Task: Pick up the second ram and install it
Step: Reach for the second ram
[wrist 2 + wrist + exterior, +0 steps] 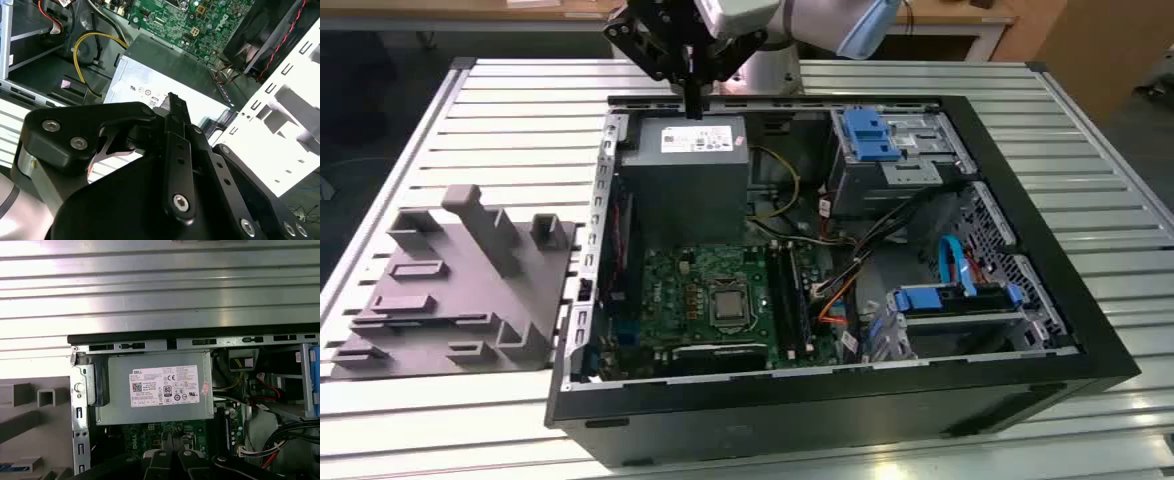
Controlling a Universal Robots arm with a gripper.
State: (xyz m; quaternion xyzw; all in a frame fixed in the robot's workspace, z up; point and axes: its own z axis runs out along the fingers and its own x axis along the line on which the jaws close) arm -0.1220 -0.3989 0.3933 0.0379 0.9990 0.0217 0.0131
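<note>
Above power supply [683, 175], claw [695, 103], motherboard [707, 290] beyond

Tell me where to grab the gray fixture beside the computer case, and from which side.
Take the gray fixture by its tallest upright post, coming from above and closing across the post's narrow width. The base lies flat and broad on the slatted table, likely too wide to span; the post stands clear of the other ribs.

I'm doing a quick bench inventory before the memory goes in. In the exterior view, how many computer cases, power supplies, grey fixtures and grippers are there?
Computer case: 1
Power supply: 1
Grey fixture: 1
Gripper: 1
Total: 4
</note>
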